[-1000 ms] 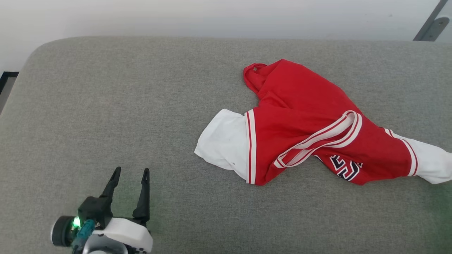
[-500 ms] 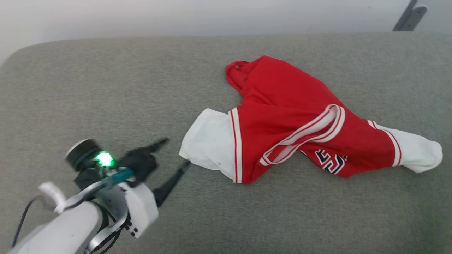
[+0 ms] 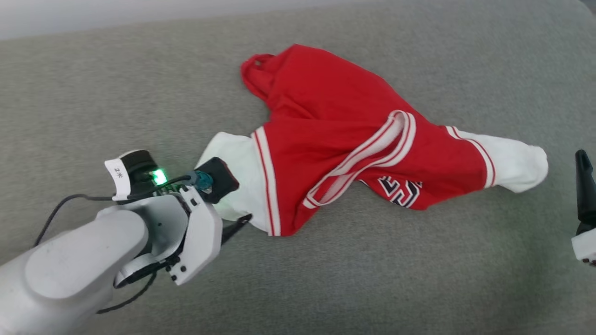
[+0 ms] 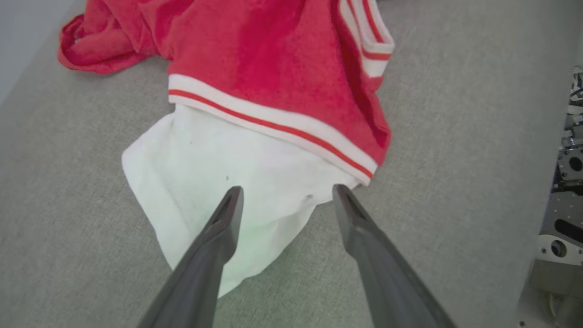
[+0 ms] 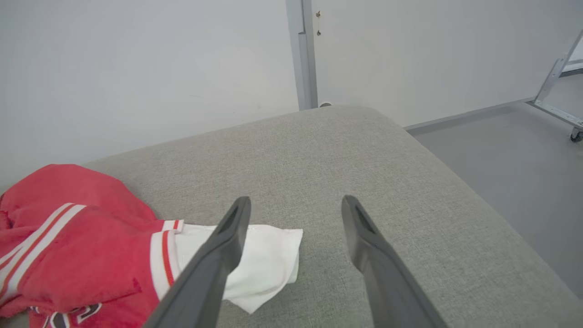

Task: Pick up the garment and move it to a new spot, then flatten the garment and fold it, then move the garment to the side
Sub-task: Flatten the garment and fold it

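1 crumpled bright red jersey shirt with white sleeve ends [image 3: 335,125] lies on a big grey woven fabric cushion [image 3: 419,288]. Plain white wall [image 5: 136,68] behind it, smooth grey floor [image 5: 501,159] past the rounded corner. Left gripper [image 4: 287,189] has its 2 dark fingers spread wide over 1 white sleeve end, nothing pinched. Right gripper [image 5: 296,199] is spread too, empty, near the other sleeve.

One red garment [image 3: 335,125], two white sleeve ends [image 3: 233,181] on it, one number print [image 3: 400,190], two grippers, left gripper [image 4: 287,189] and right gripper [image 5: 296,199], two dark fingers [image 4: 221,237] each, one grey padded surface [image 3: 419,279], one green lamp [image 3: 159,177], one white label [image 3: 117,174], one upright metal post [image 5: 302,54], one caster wheel [image 5: 576,135]
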